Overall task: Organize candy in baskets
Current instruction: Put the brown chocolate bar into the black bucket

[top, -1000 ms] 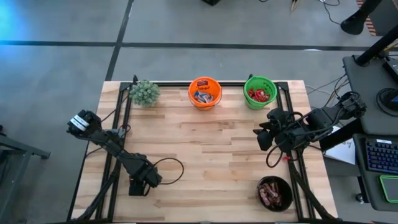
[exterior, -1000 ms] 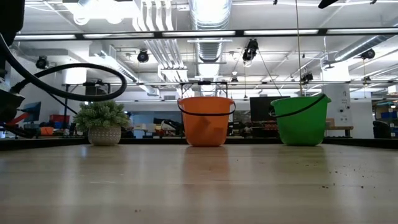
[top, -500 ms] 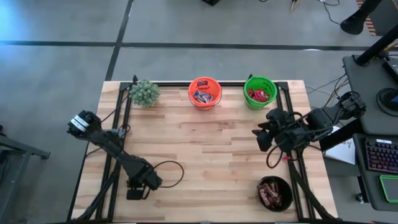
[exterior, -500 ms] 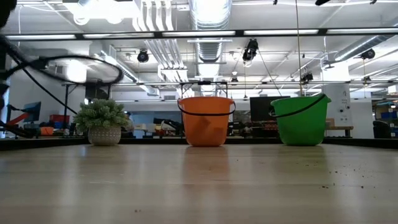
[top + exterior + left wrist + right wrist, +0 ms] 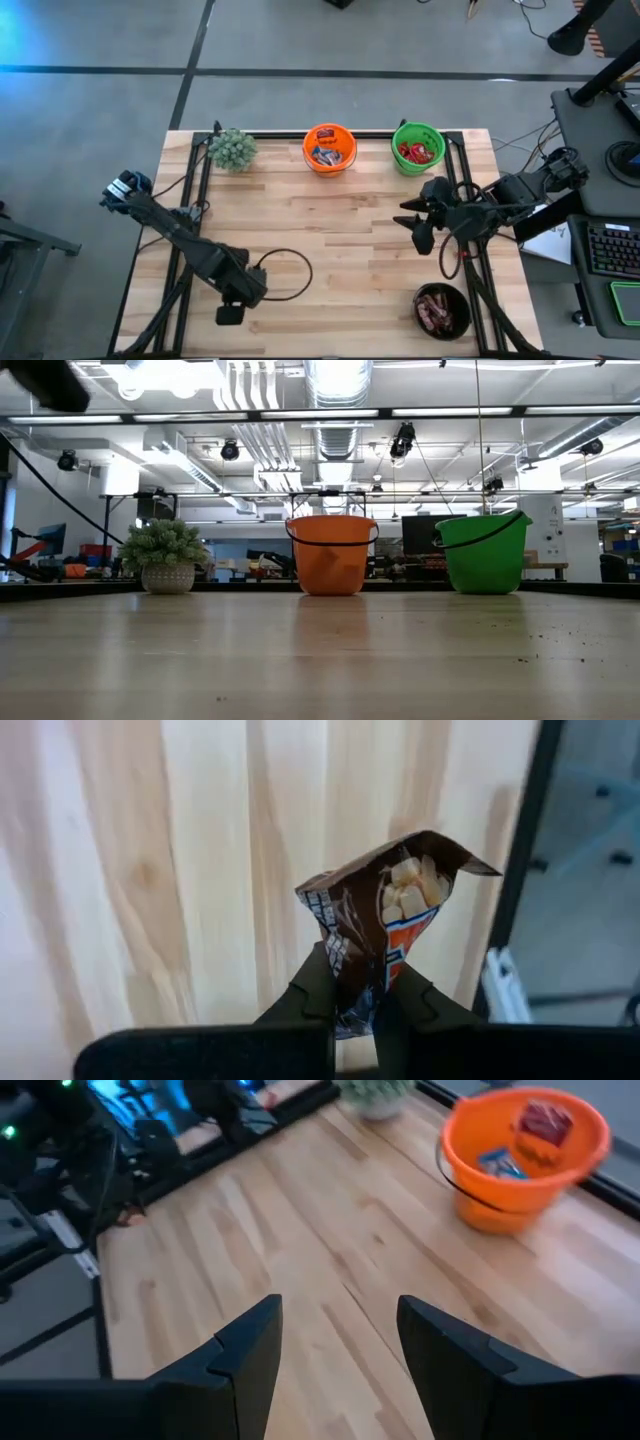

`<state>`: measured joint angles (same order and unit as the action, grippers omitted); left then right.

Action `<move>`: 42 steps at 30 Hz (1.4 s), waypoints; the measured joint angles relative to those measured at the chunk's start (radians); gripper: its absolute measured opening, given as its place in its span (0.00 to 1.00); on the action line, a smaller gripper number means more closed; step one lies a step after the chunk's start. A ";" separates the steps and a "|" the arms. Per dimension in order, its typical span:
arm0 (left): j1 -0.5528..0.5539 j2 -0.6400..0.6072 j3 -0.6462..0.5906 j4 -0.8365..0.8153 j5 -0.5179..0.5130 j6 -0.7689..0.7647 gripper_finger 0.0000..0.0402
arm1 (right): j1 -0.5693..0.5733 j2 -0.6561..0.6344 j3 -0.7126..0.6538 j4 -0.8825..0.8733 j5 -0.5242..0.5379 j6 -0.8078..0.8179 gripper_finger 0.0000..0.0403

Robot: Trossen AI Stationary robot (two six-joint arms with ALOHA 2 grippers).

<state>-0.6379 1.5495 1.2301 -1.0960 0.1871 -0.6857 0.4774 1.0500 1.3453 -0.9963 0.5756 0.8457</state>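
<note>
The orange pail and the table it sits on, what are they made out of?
The orange pail looks like smooth plastic: one bright, even colour, a thin rim and a thin dark wire-like handle. The table looks like pale wood, built from long glued strips: the seams, grain streaks and a knot show in the left wrist view. Its finish seems slightly glossy, though I can't be sure.

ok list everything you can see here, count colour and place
orange pail: one, bright orange, far edge middle, holds blue-and-white and red candy
green pail: one, bright green, far edge right, holds red candy
black bowl: one, black, near right corner, holds dark brown candy
potted plant: one, grey-green, far left
brown candy packet: one, dark brown with orange, pinched in the left gripper
table: one, light wood
left gripper: shut on the packet, near left edge
right gripper: open, empty, above the table's right side
</note>
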 joint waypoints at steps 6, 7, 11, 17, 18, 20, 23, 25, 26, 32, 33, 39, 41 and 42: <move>0.038 -0.001 0.141 -0.077 -0.139 0.037 0.00 | 0.000 0.000 0.000 0.076 0.000 -0.060 0.48; 0.046 -0.001 0.163 -0.088 -0.168 0.050 0.00 | 0.000 0.000 0.000 0.079 0.000 -0.061 0.48; 0.092 -0.002 0.243 -0.108 -0.278 0.105 0.00 | 0.000 0.000 -0.001 0.096 0.000 -0.061 0.48; 0.189 -0.001 0.366 -0.096 -0.470 0.209 0.00 | 0.000 0.000 -0.001 0.099 0.000 -0.064 0.48; 0.206 -0.001 0.382 -0.084 -0.496 0.229 0.00 | 0.000 0.000 -0.001 0.100 0.000 -0.073 0.48; 0.239 0.000 0.409 -0.054 -0.542 0.280 0.00 | 0.000 0.001 -0.001 0.108 0.000 -0.092 0.48; 0.293 0.000 0.444 -0.004 -0.573 0.358 0.00 | 0.000 0.001 -0.001 0.139 0.000 -0.103 0.47; 0.331 0.000 0.457 0.037 -0.573 0.402 0.00 | 0.000 0.001 -0.001 0.173 0.000 -0.134 0.46; 0.346 0.000 0.463 0.053 -0.572 0.419 0.00 | 0.000 0.001 -0.001 0.192 0.000 -0.158 0.45; 0.419 0.003 0.488 0.143 -0.571 0.508 0.00 | 0.000 0.001 -0.001 0.347 0.003 -0.343 0.41; 0.426 0.005 0.490 0.158 -0.571 0.520 0.00 | 0.000 0.002 -0.001 0.371 0.008 -0.375 0.41; 0.456 0.007 0.491 0.244 -0.570 0.573 0.00 | -0.041 0.020 0.006 0.425 0.029 -0.456 0.45; 0.461 0.007 0.491 0.258 -0.570 0.577 0.00 | -0.072 0.026 0.007 0.425 -0.008 -0.465 0.48; 0.464 0.007 0.491 0.267 -0.570 0.577 0.00 | -0.087 0.031 0.007 0.426 -0.019 -0.465 0.50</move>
<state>-0.1741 1.5562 1.7215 -0.8289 -0.3828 -0.1084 0.3903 1.0808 1.3525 -0.5707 0.5570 0.3803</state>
